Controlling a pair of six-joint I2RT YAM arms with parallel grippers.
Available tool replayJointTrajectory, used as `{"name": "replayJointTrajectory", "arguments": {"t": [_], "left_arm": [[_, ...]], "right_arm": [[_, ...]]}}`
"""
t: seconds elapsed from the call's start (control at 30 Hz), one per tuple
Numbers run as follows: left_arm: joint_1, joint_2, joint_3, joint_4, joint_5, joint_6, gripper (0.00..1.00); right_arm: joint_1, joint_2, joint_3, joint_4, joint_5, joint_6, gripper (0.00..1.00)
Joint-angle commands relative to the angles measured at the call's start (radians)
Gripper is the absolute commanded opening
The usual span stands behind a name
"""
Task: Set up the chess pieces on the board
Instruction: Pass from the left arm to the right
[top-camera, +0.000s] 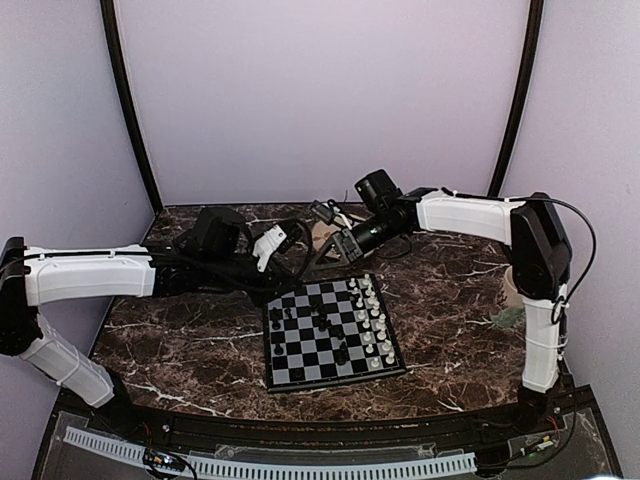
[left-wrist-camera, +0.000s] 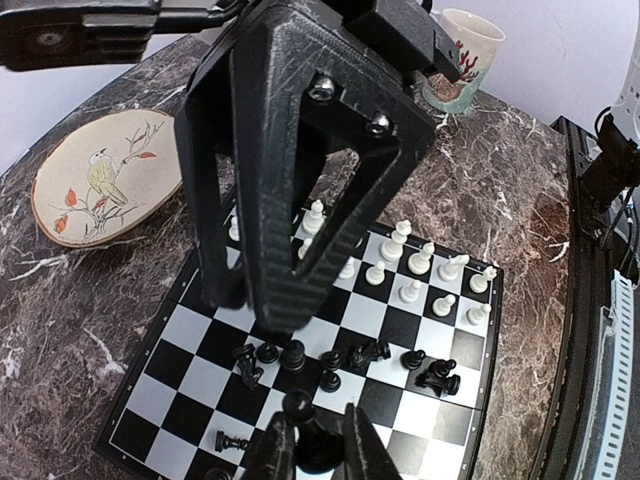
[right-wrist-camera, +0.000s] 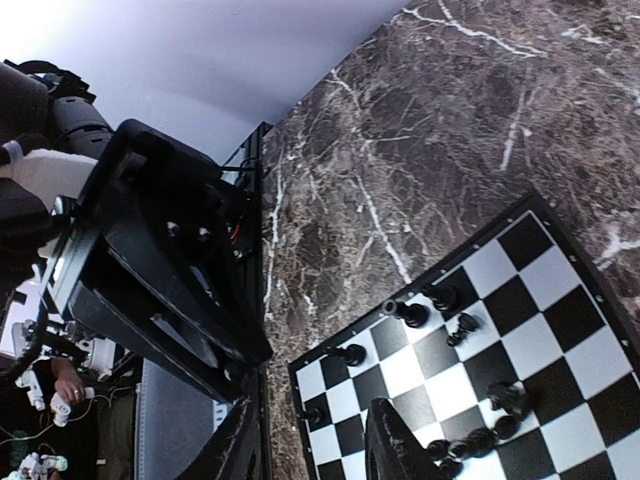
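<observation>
Two robot arms meet above the far edge of a small checkered board, which lies mid-table, toward the near side of a dark marble table. The left gripper, reaching in from the left, has its fingers drawn close together on a black piece. The piece's round head shows just above the fingertips and its body is wedged between them, over the board's left squares. Whether the piece touches the board cannot be told.

The right gripper, coming in from the right, has its jaws spread with nothing between them; checkered squares and bare marble show through the gap. The two tools hang close to one another, each filling much of the other's wrist view.

On the board, the white chessmen stand in two rows along the right-hand side. The black chessmen are scattered over the middle and left squares and not lined up — some upright, at least a couple lying on their sides.

A round beige plate painted with a bird lies on the marble just beyond the board's far side. A white cup with a red sprig pattern stands farther right, well apart from the board.
</observation>
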Motion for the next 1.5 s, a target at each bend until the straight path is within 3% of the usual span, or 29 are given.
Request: {"name": "replayJointTrajectory", "arguments": {"t": [0.0, 0.3, 0.83, 1.27, 1.47], "left_arm": [[-0.017, -0.014, -0.006, 0.018, 0.01, 0.036, 0.13], [-0.021, -0.004, 0.001, 0.014, -0.005, 0.041, 0.13], [-0.023, -0.003, -0.003, 0.013, -0.04, 0.034, 0.13], [-0.023, 0.004, -0.005, 0.021, -0.028, 0.033, 0.13], [-0.023, 0.004, -0.004, 0.011, -0.027, 0.044, 0.17]], "right_arm": [[0.029, 0.022, 0.043, 0.057, -0.112, 0.099, 0.36], [0.052, 0.038, 0.032, 0.097, -0.139, 0.136, 0.34], [0.085, 0.053, 0.042, 0.021, -0.141, 0.058, 0.29], [0.087, 0.058, 0.051, 0.013, -0.145, 0.044, 0.09], [0.086, 0.061, 0.058, 0.012, -0.131, 0.037, 0.05]]}}
